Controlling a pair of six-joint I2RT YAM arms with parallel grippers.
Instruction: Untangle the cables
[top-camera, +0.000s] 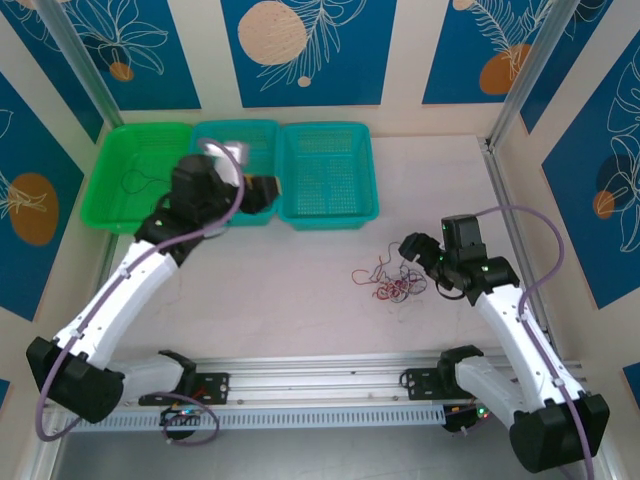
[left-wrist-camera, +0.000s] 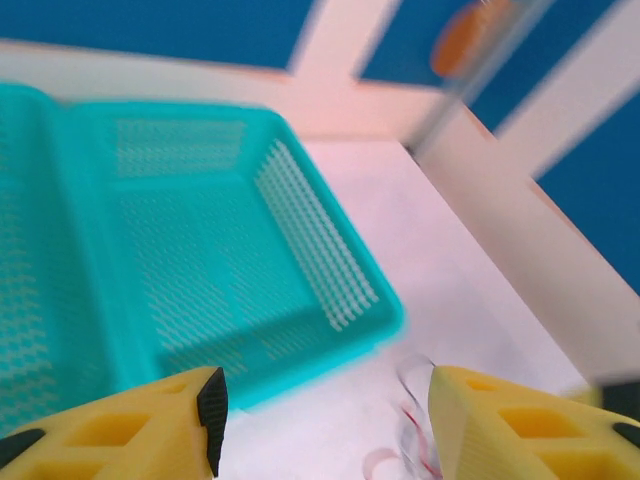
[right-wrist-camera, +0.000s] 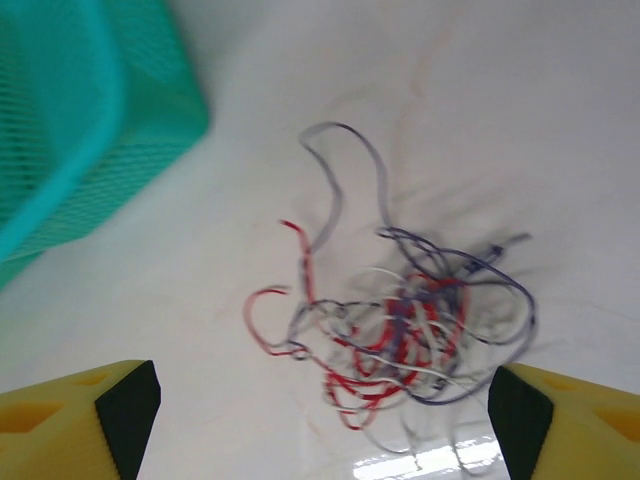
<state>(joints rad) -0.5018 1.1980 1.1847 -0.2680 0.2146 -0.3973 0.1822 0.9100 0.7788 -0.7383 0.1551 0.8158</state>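
**Cable sort: early stage, main tangle not yet cleared**

White tabletop (top-camera: 300, 310), boxed in by blue-and-cream leaf-print walls. Three plastic mesh baskets line the upper left of the overhead frame: one green basket (top-camera: 105, 170) and two teal baskets (top-camera: 325, 130).

Done so far, as judged: one thin dark wire (top-camera: 140, 183) lies alone in the green basket, apart from the others.

Left to do: the tangle of thin red, dark and whitish cables (top-camera: 392, 280) sits on the table right of centre, loops crossed and knotted. In the right wrist view the tangle (right-wrist-camera: 400, 330) shows many strands interlaced. Most of the job is ahead.

Left gripper (top-camera: 262, 190) hovers over the middle teal basket. In its wrist view the left gripper (left-wrist-camera: 325, 400) has its yellow fingers well apart, nothing pinched. A blurred pale-and-red wire loop (left-wrist-camera: 412, 400) shows low between them; I cannot tell if it is falling or lying on the table.

Right gripper (top-camera: 415, 248) is just beside the tangle, jaws spread wide, empty. Its wrist view frames the tangle between the fingers (right-wrist-camera: 125, 405).
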